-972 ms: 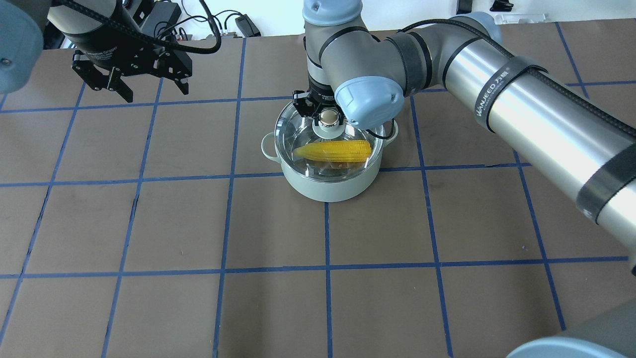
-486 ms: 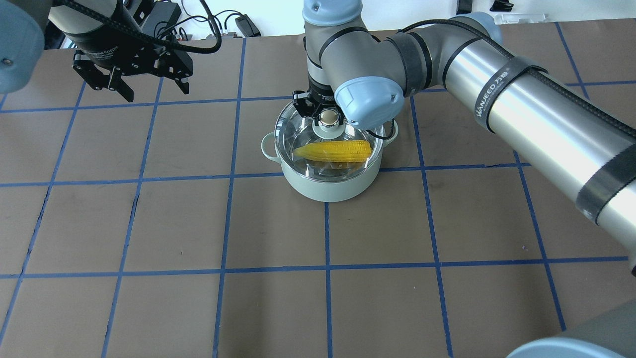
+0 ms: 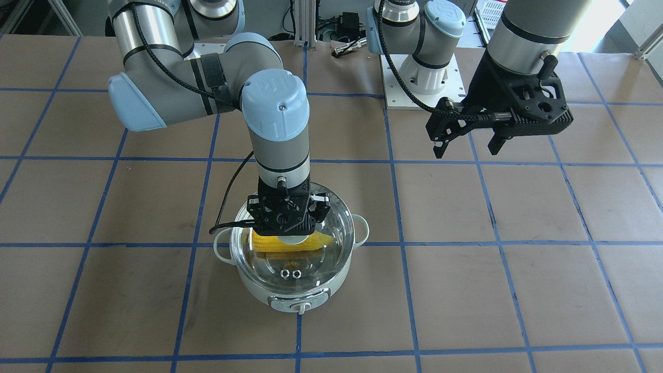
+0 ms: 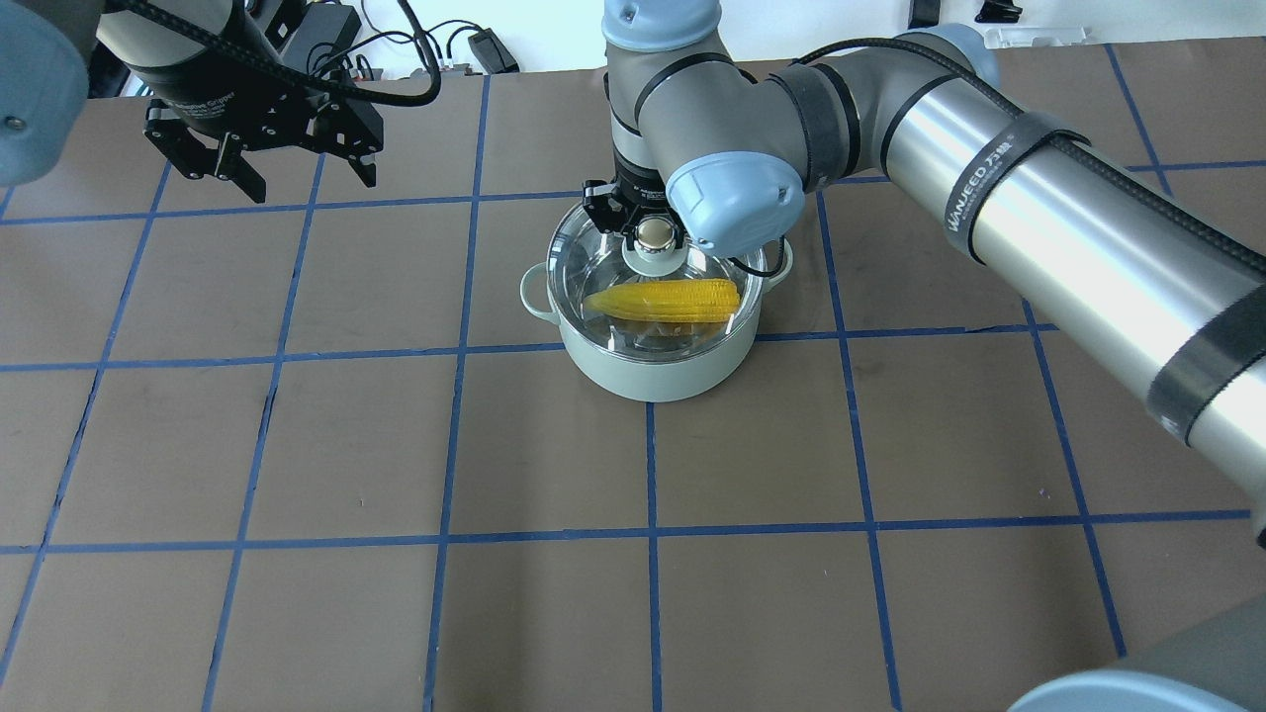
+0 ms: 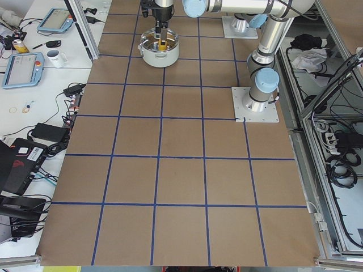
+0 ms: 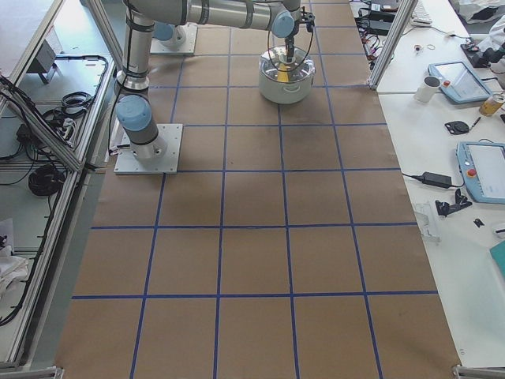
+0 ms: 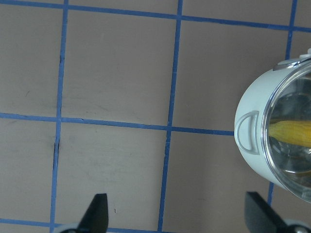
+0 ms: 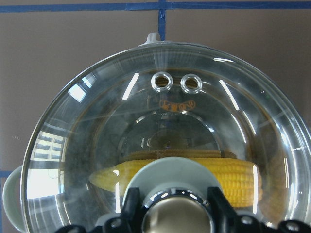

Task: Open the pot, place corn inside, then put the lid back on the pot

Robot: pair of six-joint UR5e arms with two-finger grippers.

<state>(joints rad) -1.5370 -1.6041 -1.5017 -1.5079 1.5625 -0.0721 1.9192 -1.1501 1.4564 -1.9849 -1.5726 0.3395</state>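
Observation:
The pale mint-green pot stands mid-table with its control knob facing away from the robot. The clear glass lid sits on the pot. The yellow corn lies inside, seen through the glass in the right wrist view. My right gripper reaches straight down and its fingers close on the lid's metal knob. My left gripper is open and empty, raised above the table to the far left of the pot. The left wrist view shows the pot's side handle.
Brown table cover with a blue tape grid. Cables and power bricks lie along the far edge. The arm bases stand on white plates. A side table with tablets and a mug runs along the far side.

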